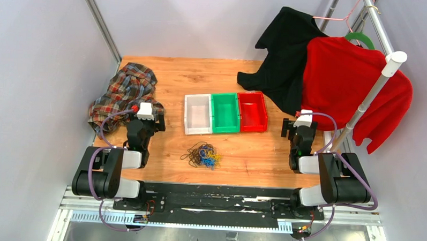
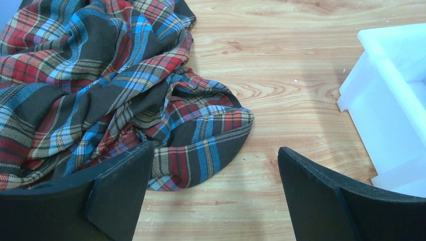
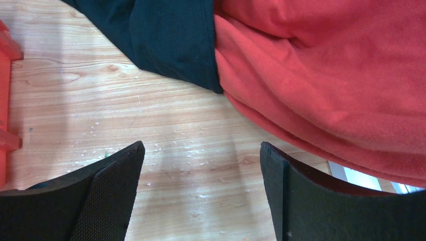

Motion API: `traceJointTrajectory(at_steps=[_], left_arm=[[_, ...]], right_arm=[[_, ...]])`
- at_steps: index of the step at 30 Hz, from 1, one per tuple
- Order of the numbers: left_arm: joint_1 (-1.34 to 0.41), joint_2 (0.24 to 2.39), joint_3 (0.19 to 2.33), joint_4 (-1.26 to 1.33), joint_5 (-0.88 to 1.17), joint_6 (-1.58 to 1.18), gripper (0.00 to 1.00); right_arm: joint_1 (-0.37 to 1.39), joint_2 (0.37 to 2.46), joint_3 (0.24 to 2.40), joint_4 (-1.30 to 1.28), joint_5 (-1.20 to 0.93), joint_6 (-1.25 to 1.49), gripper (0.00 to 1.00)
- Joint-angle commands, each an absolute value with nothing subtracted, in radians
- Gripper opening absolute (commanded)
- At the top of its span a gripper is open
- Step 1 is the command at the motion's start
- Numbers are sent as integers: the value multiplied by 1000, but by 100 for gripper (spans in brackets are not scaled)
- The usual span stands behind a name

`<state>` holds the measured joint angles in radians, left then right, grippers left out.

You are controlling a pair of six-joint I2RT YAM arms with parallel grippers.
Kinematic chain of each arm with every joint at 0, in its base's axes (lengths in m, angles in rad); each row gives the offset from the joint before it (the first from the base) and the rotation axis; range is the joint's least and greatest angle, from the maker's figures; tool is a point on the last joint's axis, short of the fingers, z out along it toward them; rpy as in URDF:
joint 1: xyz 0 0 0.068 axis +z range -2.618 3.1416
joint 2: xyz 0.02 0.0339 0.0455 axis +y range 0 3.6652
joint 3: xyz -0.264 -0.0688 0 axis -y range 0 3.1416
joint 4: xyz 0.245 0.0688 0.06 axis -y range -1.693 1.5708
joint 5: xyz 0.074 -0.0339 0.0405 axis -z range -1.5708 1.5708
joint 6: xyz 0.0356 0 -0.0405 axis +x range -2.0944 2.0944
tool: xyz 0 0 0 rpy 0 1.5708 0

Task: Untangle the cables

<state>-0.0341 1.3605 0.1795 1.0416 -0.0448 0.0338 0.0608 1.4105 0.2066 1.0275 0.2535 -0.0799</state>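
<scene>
1. Cables (image 1: 201,154) lie in a small messy clump on the table (image 1: 253,159). Neither hand has them.
2. The left gripper (image 2: 213,155) has its two fingers wide apart, with nothing between them. It hangs over the wood, right at the edge of a plaid shirt (image 1: 124,90).
3. The right gripper (image 3: 201,148) is spread wide too and holds nothing. It is over bare wood, next to a black top (image 1: 283,58) and a red sweater (image 1: 352,82).
4. The clump sits between the two arms, closer to the arm bases than either hand is. From the left gripper it is to the right and a bit back. From the right gripper it is to the left, a bit back, and further off. So I think the left arm is nearer.
5. The clump is almost round, a little wider from side to side. Black loops are on its left; blue and yellow ones are on its right.
6. Just past the clump, three bins stand in a row, side against side: a white bin (image 1: 186,114), a green bin (image 1: 225,94) and a red bin (image 1: 253,93). I see nothing inside any of them.
</scene>
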Motion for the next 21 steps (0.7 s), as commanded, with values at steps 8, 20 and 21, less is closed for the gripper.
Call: traceJointTrajectory(at_steps=[8,20,21], left_arm=[[-35,1364,198,1060,-47,42,98],[-35,1354,206,1050,-52,44,98],[-35,1334,226,1004,-47,45,98]], right_arm=[[64,1415,212,1062,250,-95,84],[64,1416,212,1061,250,-95,84],[65,1417,213,1062,250,-95,84]])
